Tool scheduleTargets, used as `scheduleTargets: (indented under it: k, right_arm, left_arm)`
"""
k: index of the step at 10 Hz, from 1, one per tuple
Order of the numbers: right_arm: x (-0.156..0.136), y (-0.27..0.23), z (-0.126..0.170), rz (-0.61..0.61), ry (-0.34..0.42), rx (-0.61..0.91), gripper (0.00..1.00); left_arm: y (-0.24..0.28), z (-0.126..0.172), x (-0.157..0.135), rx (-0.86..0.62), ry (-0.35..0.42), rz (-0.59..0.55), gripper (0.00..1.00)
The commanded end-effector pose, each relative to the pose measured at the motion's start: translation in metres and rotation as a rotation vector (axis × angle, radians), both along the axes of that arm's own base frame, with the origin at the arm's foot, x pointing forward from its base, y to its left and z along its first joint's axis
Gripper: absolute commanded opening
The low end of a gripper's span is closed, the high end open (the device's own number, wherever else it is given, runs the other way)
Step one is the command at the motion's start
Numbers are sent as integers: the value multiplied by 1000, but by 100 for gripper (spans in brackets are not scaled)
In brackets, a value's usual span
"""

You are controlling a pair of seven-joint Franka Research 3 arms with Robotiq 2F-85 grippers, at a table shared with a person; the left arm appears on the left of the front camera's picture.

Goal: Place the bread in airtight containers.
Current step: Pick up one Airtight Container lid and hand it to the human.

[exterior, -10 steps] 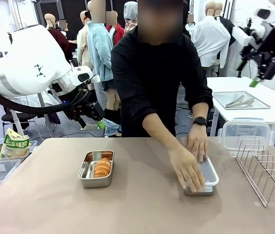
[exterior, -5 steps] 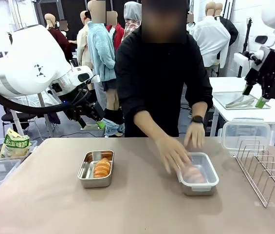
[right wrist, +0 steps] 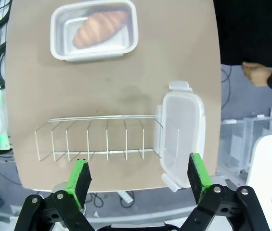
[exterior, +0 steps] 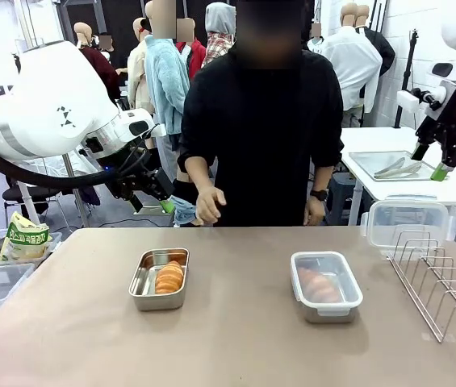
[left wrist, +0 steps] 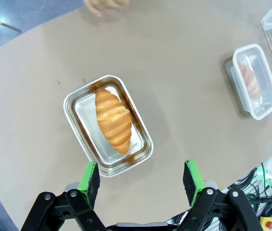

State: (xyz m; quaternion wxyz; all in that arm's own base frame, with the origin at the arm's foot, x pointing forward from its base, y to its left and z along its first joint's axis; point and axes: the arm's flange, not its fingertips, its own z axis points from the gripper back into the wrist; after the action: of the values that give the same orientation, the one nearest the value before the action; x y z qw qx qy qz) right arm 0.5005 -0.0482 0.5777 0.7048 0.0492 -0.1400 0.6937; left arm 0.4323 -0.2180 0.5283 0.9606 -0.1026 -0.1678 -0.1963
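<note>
left tool (left wrist: 140,173), right tool (right wrist: 138,178) wide apart, empty | wire rack (exterior: 441,278) beside lidded tin (exterior: 326,286) | spare lid (exterior: 405,222) at rack end

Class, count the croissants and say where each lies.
2. One croissant lies in the open tin on the left; the other croissant is in the lidded tin on the right. None seems hidden.

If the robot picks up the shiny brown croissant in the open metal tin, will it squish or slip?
The glossy golden-brown croissant would probably dent if squeezed hard, since it looks puffy and ridged. Its shiny crust might be slippery. It likely won't roll, lying flat in the shallow steel tin.
</note>
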Motion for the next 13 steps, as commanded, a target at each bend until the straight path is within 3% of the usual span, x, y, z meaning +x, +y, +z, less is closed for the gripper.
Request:
scheduleTargets:
  k: [1,9,12,13]
  right_arm:
    - [0,1,-7,12,28,3,100]
    - [1,1,-5,5,19,1,100]
    - [37,-9,-4,27,-16,-46,100]
    - [52,-9,-10,47,3,-64,100]
  left_arm:
    - [1,0,-1,7,-3,8,90]
    - [1,0,-1,7,-3,8,90]
    - [1,0,-1,7,-3,8,90]
    - [1,0,-1,7,-3,8,90]
